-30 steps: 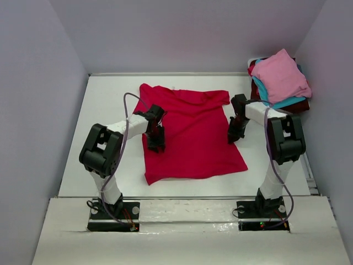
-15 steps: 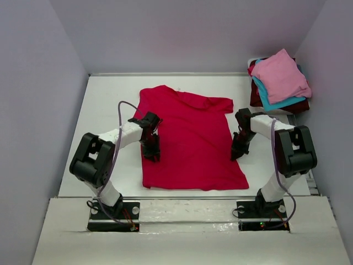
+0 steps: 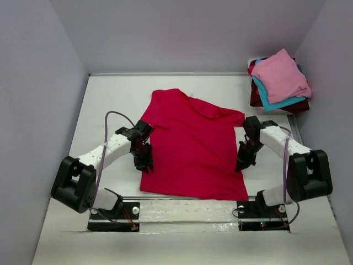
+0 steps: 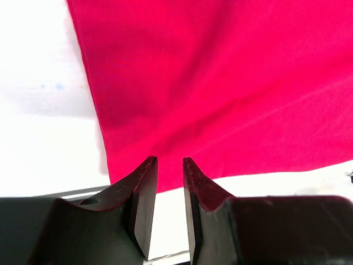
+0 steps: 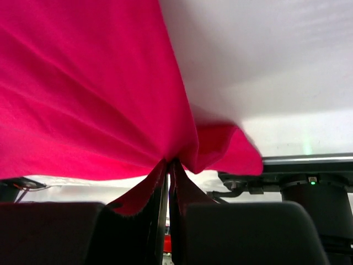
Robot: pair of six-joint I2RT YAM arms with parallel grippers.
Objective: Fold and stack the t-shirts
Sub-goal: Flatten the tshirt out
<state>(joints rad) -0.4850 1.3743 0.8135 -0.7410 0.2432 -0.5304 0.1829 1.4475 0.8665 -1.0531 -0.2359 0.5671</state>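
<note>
**Crimson-red cloth t-shirt (image 3: 193, 152) spread mid-table, one arm at each side edge**

The flat white table (image 3: 105, 110) carries the shirt at its centre, neck end toward 12 o'clock and hem at 6 o'clock, where the hem reaches the table's near edge. One sleeve points to 2 o'clock. The other, at 11 o'clock, is hard to make out.

Both wrist views cut the shirt off. The right one has red folds mainly in its left half, and the cloth nearest its lens is blurred.

In the 2 o'clock corner lies a pile. A light pink folded t-shirt (image 3: 281, 74) covers most of it. The teal-blue t-shirt (image 3: 273, 102) shows only as a rim, and the dark maroon t-shirt (image 3: 255, 94) only as edges beneath.

The white left arm (image 3: 105, 152) lies low, with its elbow out at 8 o'clock and its forearm reaching toward 2 o'clock. The white right arm (image 3: 281, 141) has its elbow out at 4 o'clock and its forearm running toward 10 o'clock. Both wrists are bent downward.

The black left gripper (image 3: 144, 164) stands at the shirt's 8 o'clock edge. Its fingers (image 4: 144, 204) are narrowly parted, and cloth and table show through the slit. Whether the tips press the cloth is unclear.

The black right gripper (image 3: 242, 164) is at the 4 o'clock edge, closed tight on the red cloth, which is drawn into a peak at its tips.

Count: four shirts, two arms, two grippers.
</note>
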